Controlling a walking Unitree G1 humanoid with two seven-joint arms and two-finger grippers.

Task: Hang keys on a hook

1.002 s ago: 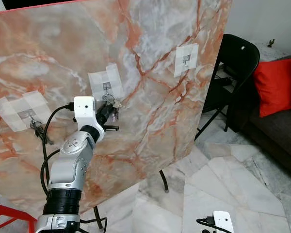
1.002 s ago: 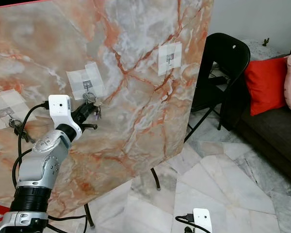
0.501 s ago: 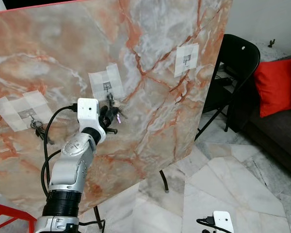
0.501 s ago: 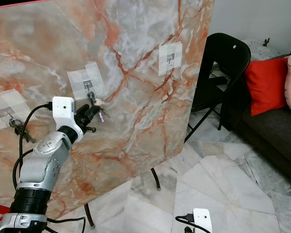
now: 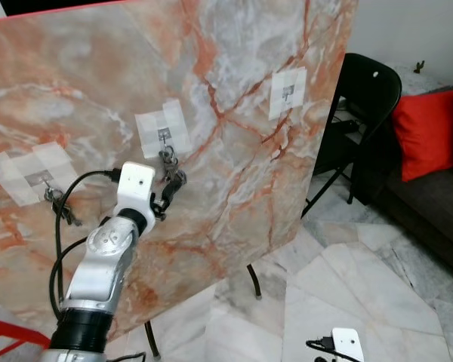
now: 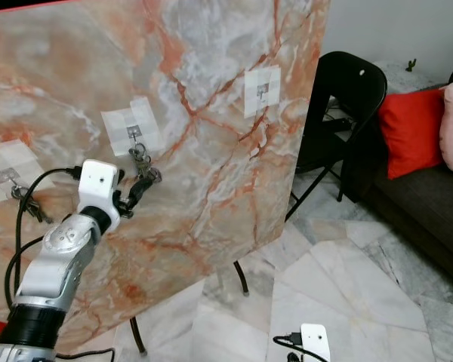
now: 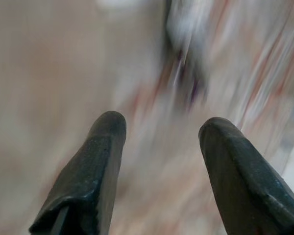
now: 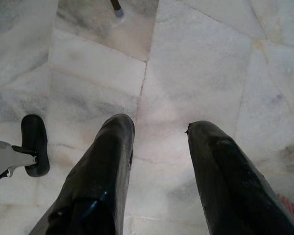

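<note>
Standing tilted across most of the head views is the marble-patterned board (image 5: 234,113), and it is carrying three taped patches, each with a small hook. On the middle hook (image 5: 164,136) the keys (image 5: 168,160) are hanging, with the bunch slanting down and to the right. Another key bunch (image 5: 58,202) is hanging from the hook more to the robot's left, while the hook on the robot's right (image 5: 287,92) is carrying nothing.

To the right of the board a black folding chair (image 5: 362,98) and a red cushion (image 5: 426,128) are showing, above the pale marble floor (image 5: 362,286).

The left gripper (image 5: 171,190) is sitting just below the keys and slightly to their left. Its fingers (image 7: 106,142) are standing apart with nothing between them, as its wrist view shows, though that picture is very blurred. Whether a fingertip is touching the bunch, I cannot tell. The keys are lying upward from the gripper, close to it, and this is the nearer arm by far.

The right gripper (image 8: 157,147) is hanging idle over the floor, its fingers also spread and empty.

Judging from this, the hanging seems done, and the left arm only needs to draw away without catching the bunch.
</note>
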